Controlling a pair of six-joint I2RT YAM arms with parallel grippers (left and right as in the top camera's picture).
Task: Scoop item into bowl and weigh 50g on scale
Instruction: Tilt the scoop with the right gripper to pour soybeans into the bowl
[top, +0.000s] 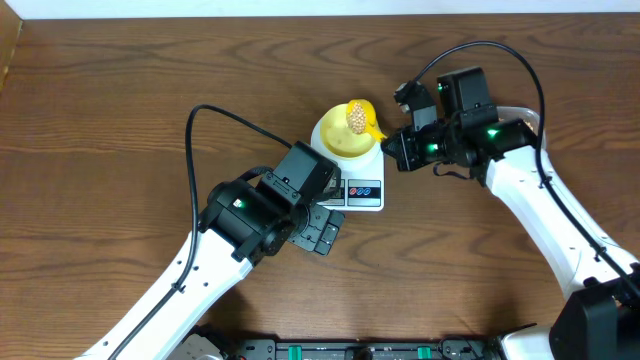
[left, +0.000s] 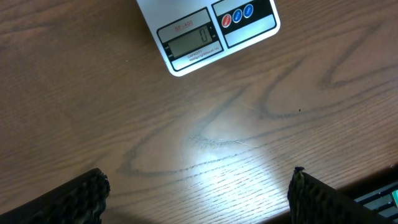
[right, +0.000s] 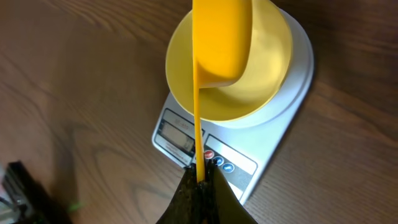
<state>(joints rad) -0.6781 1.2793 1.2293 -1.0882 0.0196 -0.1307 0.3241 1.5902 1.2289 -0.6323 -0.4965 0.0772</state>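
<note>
The white scale (top: 364, 193) lies mid-table with the pale-yellow bowl (top: 333, 141) on it. My right gripper (top: 393, 148) is shut on the handle of a yellow scoop (top: 366, 122), which hangs over the bowl's right rim with a heap of tan beans (top: 355, 117) in it. In the right wrist view the scoop (right: 221, 41) shows its underside above the bowl (right: 273, 74) and scale (right: 292, 127); the gripper (right: 202, 180) pinches the thin handle. My left gripper (top: 326, 229) stands open and empty just in front of the scale (left: 211, 30), its fingers (left: 74, 199) wide apart.
A black cable (top: 215, 113) loops over the table left of the scale. My left arm (top: 250, 212) slants in from the front left, and my right arm (top: 540, 205) from the right. A black rail (top: 360, 350) runs along the front edge.
</note>
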